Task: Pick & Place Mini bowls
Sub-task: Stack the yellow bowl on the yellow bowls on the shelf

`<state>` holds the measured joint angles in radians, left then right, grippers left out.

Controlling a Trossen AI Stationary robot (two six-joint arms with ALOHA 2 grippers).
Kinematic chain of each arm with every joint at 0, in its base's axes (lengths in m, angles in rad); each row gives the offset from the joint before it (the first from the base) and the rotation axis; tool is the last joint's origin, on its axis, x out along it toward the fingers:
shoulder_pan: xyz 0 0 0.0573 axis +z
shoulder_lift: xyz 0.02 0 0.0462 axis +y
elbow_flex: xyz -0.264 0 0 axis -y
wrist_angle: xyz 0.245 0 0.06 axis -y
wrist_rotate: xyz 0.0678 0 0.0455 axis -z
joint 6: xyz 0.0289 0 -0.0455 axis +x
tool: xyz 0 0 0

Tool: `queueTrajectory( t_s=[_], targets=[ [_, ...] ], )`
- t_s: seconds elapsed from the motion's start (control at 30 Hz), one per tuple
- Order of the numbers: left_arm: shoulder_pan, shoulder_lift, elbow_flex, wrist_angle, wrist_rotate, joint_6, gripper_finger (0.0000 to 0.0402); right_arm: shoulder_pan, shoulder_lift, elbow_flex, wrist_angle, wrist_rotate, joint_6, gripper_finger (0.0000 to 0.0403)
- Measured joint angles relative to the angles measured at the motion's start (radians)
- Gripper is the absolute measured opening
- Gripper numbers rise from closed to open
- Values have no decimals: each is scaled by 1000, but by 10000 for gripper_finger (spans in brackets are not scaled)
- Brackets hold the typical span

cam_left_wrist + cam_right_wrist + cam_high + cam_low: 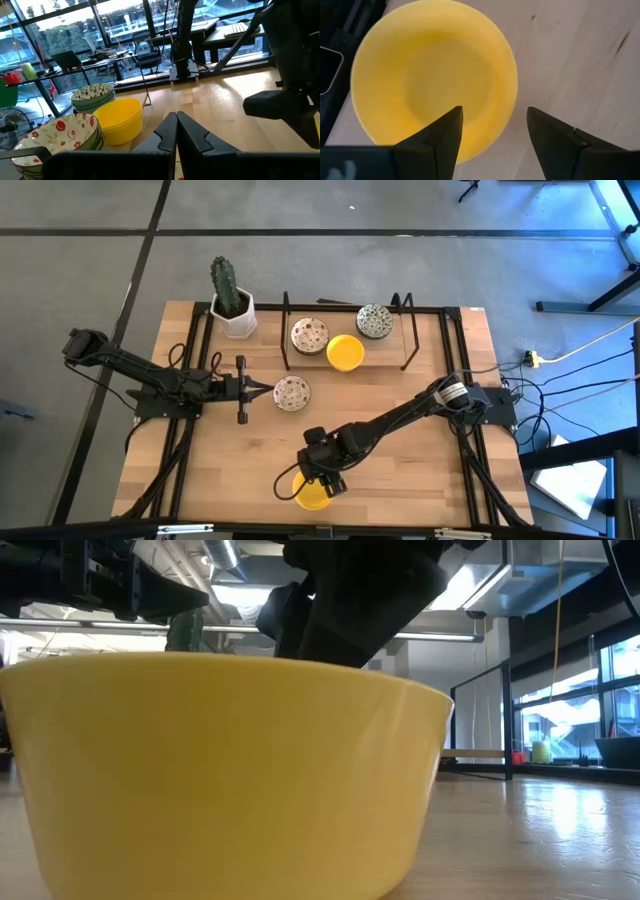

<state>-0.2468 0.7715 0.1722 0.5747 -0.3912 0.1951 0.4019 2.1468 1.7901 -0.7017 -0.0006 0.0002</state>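
Right fingers (pixel 492 142) spread above yellow bowl (pixel 434 80) at the worktop's (pixel 420 470) front edge

Straddle one rim wall squarely, then close; left fingers (pixel 268 388) rest together beside the speckled bowl (pixel 291 392) mid-worktop; whether the right fingertips touch the rim is hard to make out.

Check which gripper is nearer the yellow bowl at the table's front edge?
Right. The right gripper hangs open directly over the yellow bowl, one finger above its inside. The left gripper, shut, is farther back beside a red-speckled bowl.
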Motion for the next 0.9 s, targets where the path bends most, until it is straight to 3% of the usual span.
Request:
queueTrajectory(
  t_s=[0.5, 0.63, 0.8, 0.9],
  targets=[
    [0, 0, 0, -3, 0, 0, 4, 0, 15, -68, 107, 1, 53, 206],
    [0, 0, 0, -3, 0, 0, 4, 0, 15, -68, 106, 8, 74, 145],
    [0, 0, 0, -3, 0, 0, 4, -8, 15, -68, 94, 1, 59, 27],
    [0, 0, 0, -3, 0, 0, 4, -23, 14, -67, 76, -49, 38, 14]
  ],
)
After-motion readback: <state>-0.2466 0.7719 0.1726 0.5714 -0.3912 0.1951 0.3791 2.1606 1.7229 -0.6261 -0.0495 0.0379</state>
